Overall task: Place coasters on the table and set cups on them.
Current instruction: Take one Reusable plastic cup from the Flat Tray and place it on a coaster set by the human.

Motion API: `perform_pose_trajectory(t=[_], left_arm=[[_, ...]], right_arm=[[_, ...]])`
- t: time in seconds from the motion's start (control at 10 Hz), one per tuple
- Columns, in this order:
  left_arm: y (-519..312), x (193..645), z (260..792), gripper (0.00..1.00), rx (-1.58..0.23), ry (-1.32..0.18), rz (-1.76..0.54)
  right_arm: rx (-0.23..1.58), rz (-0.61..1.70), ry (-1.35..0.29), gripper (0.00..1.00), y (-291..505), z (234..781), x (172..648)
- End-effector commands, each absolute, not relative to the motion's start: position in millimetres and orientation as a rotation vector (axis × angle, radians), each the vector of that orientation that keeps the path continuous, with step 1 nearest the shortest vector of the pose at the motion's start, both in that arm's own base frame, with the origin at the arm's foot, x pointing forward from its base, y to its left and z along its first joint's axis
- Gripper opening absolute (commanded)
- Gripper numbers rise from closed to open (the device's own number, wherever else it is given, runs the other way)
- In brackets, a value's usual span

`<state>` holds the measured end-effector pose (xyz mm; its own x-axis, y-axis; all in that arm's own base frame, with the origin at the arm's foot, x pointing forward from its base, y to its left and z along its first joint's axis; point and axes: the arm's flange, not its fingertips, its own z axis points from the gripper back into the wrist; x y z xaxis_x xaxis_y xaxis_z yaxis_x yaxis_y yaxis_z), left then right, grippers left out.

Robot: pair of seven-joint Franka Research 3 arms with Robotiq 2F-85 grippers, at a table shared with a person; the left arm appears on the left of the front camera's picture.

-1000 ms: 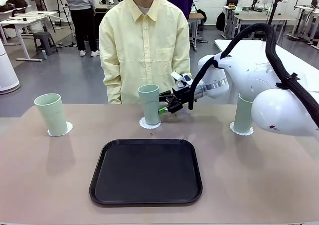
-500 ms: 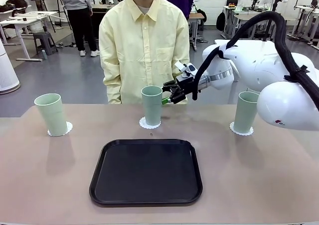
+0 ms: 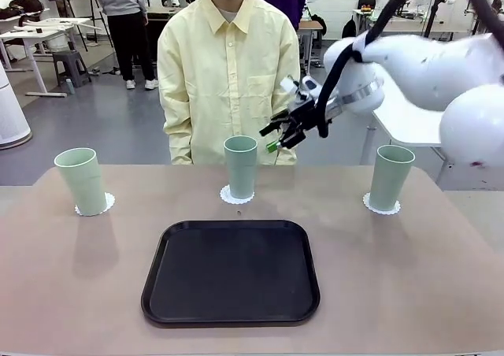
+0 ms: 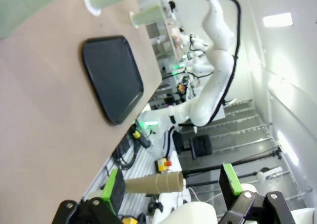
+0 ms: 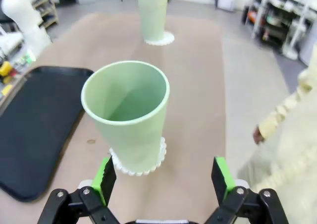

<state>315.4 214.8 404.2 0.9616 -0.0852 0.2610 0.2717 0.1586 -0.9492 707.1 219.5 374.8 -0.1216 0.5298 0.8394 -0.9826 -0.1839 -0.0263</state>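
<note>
Tan table (image 3: pixel 79 277) holds three cups (image 3: pixel 240 167) upright on coasters (image 3: pixel 237 196) | right gripper (image 3: pixel 281 134) open, empty, beside middle cup | left wrist view: left gripper (image 4: pixel 173 184) open off-table.

3 upright green cups (image 3: pixel 240 166), on coasters (image 3: pixel 236 195)

Pale-green cups (image 3: pixel 240 166) stand on white lacy coasters (image 3: pixel 235 196); the worktop (image 3: pixel 394 277) is tan-pink, the tray (image 3: pixel 231 271) black.
</note>
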Motion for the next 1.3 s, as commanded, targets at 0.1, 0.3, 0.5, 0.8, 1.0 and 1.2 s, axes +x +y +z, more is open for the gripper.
perform_pose_trajectory(t=[0.1,0.3,0.5,0.8,1.0,1.2], left_arm=[[215.9,314.1,406.8,1.00,-1.393,-0.167,-0.256],[215.9,314.1,406.8,1.00,-1.393,-0.167,-0.256],[215.9,314.1,406.8,1.00,-1.393,-0.167,-0.256],[215.9,314.1,406.8,1.00,-1.393,-0.167,-0.256],[215.9,314.1,406.8,1.00,-1.393,-0.167,-0.256],[215.9,314.1,406.8,1.00,-1.393,-0.167,-0.256]], right_arm=[[0.527,1.462,-0.433,1.00,208.0,467.8,610.0],[0.345,1.304,-0.231,1.00,215.3,514.5,565.2],[0.226,1.185,-0.124,1.00,227.9,540.2,537.7],[0.117,1.006,0.026,1.00,238.6,543.1,519.3],[0.130,1.051,-0.020,1.00,233.7,542.5,507.7],[0.130,1.051,-0.020,1.00,233.7,542.5,507.7]])
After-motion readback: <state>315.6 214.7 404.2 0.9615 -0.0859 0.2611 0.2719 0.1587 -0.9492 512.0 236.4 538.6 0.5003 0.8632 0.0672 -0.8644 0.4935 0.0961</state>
